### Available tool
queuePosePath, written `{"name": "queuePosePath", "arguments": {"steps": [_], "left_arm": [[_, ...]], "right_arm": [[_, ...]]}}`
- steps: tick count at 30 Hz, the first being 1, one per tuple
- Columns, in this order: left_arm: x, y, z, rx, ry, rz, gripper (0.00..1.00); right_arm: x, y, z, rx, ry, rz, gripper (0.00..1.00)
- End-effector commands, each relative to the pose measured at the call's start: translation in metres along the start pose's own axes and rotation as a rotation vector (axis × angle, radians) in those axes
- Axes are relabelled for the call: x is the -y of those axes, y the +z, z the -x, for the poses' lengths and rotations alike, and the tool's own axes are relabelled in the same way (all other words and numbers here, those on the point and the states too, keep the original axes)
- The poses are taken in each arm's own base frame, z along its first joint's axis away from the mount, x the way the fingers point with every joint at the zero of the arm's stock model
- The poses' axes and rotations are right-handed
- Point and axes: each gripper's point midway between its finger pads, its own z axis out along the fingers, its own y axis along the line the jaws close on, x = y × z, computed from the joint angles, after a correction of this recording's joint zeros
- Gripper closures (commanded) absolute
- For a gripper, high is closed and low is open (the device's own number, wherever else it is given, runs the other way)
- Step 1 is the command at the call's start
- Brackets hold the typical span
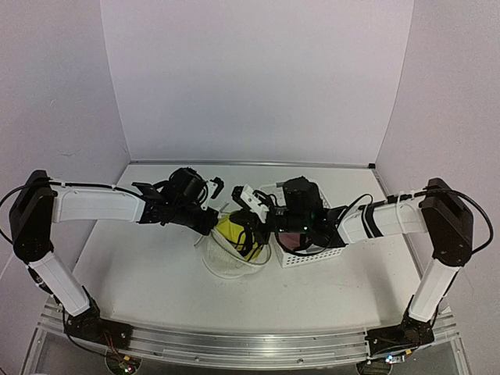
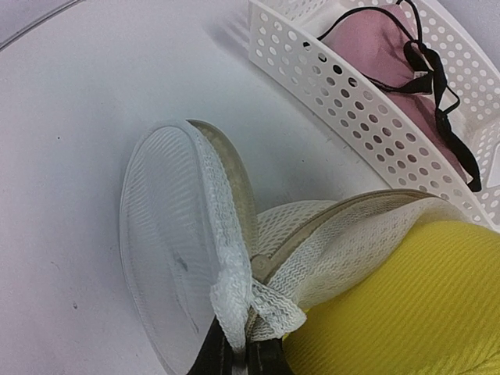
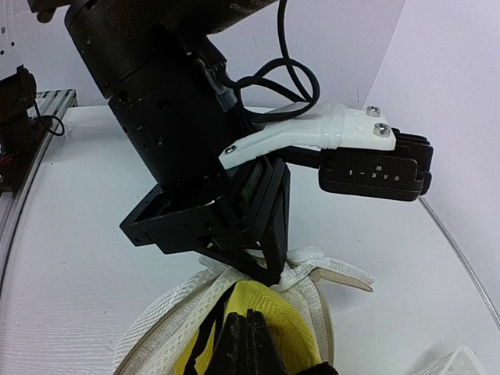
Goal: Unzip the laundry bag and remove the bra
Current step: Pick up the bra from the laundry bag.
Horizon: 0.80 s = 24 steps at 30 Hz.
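Left gripper is clenched on a bunched fold of white mesh at the zipper edge of the laundry bag, its dark fingers pinching the fabric where the beige zipper tape meets the round lid. The lid stands on edge, hinged open away from the bag's body. The right gripper is closed tight on the bra, whose yellow cup pokes up through the bag's opening with mesh and zipper tape wrapped around it on both sides.

From above, both grippers meet over the bag near the middle of the table, almost touching each other. The left wrist and its camera mount fill the upper middle of the right wrist's view, hiding whatever lies behind them.

A white perforated basket sits just beside the bag on its right, under the right arm's forearm. Inside it lies a pink padded garment with black straps (whether it joins the yellow cup cannot be told). Much of the bra stays inside the mesh.
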Motion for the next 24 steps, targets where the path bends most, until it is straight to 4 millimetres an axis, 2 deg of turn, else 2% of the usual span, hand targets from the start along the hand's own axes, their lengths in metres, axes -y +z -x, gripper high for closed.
{"name": "queuePosePath", "arguments": {"steps": [1, 8, 19, 24], "left_arm": [[-0.001, -0.004, 0.018, 0.047, -0.003, 0.015, 1.0], [-0.009, 0.001, 0.014, 0.042, -0.013, 0.051, 1.0], [-0.007, 0.008, 0.011, 0.031, -0.02, 0.044, 1.0], [-0.008, 0.009, 0.01, 0.027, -0.022, 0.047, 1.0]], "right_arm": [[0.017, -0.022, 0.05, 0.09, -0.108, -0.101, 1.0], [0.034, -0.05, 0.052, 0.04, -0.134, -0.236, 1.0], [0.058, -0.095, 0.099, 0.112, -0.157, -0.403, 1.0], [0.075, -0.115, 0.115, 0.122, -0.167, -0.518, 1.0]]}}
